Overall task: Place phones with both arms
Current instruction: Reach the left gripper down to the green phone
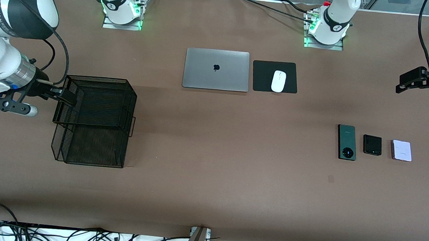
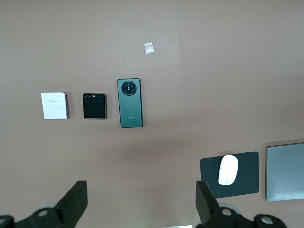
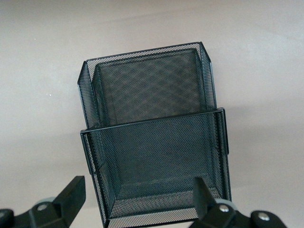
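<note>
Three phones lie flat in a row on the brown table toward the left arm's end: a long dark-green one with a round camera ring, a small black one, and a pale lilac-white one. My left gripper hangs open and empty over bare table at that end, apart from the phones. At the right arm's end my right gripper is open and empty over the rim of a black mesh two-tier basket.
A shut silver laptop lies mid-table near the arm bases. Beside it a white mouse rests on a black pad. A small tape mark sits nearer the camera than the phones. Both basket tiers look empty.
</note>
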Motion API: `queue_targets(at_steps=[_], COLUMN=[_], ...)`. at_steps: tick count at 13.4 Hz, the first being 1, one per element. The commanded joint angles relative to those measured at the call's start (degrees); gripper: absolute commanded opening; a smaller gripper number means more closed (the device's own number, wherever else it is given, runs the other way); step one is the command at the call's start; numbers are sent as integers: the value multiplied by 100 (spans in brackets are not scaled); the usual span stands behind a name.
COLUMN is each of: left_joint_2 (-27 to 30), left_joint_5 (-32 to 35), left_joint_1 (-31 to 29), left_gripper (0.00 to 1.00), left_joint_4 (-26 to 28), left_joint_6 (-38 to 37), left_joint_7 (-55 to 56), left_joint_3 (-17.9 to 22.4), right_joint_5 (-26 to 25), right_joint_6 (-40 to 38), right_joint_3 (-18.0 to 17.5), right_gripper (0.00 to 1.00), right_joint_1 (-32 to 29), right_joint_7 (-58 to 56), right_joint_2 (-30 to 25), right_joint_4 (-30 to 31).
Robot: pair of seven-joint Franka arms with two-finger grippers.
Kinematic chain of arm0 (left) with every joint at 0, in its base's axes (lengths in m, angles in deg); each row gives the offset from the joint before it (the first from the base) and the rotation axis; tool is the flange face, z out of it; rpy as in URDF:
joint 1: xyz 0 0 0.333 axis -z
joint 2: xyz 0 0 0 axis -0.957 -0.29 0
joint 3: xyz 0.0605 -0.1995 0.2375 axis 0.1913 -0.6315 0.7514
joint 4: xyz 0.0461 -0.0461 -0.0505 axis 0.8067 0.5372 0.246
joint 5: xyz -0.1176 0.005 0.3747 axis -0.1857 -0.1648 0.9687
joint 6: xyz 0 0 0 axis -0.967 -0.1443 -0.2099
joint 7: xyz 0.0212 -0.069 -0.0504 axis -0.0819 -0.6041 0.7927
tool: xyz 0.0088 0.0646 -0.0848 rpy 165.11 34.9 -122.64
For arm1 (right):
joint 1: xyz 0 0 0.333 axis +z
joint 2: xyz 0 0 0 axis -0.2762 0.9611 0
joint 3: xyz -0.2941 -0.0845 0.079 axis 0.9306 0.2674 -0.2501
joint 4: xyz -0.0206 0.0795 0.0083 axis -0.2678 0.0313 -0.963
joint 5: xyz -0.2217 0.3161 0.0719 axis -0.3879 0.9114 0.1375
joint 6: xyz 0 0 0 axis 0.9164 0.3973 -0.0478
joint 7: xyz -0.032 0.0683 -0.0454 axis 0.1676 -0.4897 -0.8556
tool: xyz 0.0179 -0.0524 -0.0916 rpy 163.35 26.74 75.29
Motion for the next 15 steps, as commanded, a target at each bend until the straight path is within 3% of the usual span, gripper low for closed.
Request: queue_targets(at_steps=[1,8,12,15], left_joint_2=[181,-90,-468,-1110], left_joint_5=[-133,-45,262,262], left_joint_1=[-4,-118,-338,-400], left_gripper=[100,100,100,100], left_joint_4=[152,406,1100,1128], left_joint_6=[13,267,1284,1848], left_joint_7=[-59,-155,-613,-577], left_joint_3=[22,39,39,30], right_joint_5=[108,99,99,99], right_joint_6=[-132,-132,-132,-141], right_joint_3=[-33,-7,-7,-7], right_gripper=[100,100,100,100], right_joint_1=[-71,-80,-80,-80], right_joint_7=[-41,-93,-102,-84], right_joint_2=[42,59,59,59], right_joint_4=[-82,-108,-108,-99])
